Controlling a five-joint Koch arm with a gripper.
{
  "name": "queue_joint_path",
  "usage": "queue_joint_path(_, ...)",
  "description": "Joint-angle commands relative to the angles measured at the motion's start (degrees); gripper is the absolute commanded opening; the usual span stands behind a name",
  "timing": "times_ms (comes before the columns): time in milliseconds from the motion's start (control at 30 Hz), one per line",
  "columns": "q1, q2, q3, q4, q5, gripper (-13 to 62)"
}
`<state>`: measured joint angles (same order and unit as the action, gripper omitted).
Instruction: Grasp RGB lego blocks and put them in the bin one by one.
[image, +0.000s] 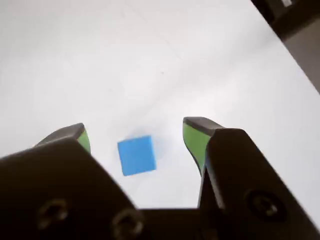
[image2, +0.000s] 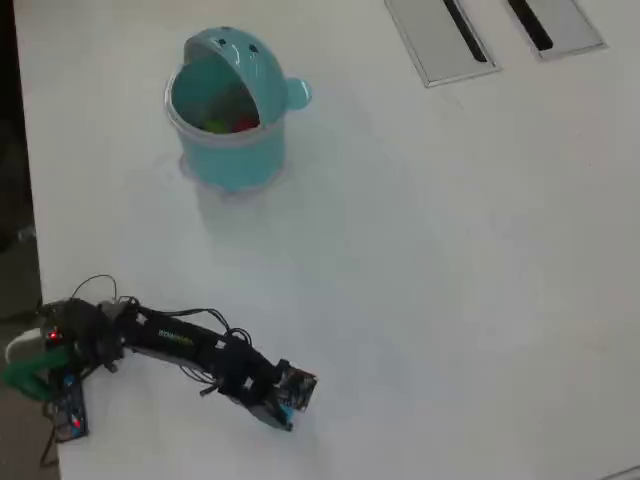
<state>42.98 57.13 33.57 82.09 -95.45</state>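
Observation:
In the wrist view a small blue lego block (image: 136, 155) lies on the white table between the green-padded jaws of my gripper (image: 136, 129). The jaws stand partly open, one on each side of the block, with a gap on both sides. The overhead view has my gripper (image2: 293, 393) low over the table at the bottom left of centre, largely covering the block. The teal bin (image2: 232, 150) stands far off at the upper left with its hood open. A red block (image2: 243, 123) and a yellow-green block (image2: 214, 125) lie inside it.
Two flat grey panels (image2: 437, 42) (image2: 556, 25) lie at the table's top right in the overhead view. The arm's base and cables (image2: 60, 345) sit at the left edge. The wrist view shows the table's edge (image: 295, 35) at its top right.

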Motion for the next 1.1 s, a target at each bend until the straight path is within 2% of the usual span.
queue_joint_path(0, -0.2, 1.5, -2.1, 2.2, -1.0, 34.7)
queue_joint_path(467, -0.7, 0.9, 6.2, 4.8, -7.2, 35.7)
queue_joint_path(1067, -0.1, -4.1, 10.7, 2.6, -7.9, 35.7)
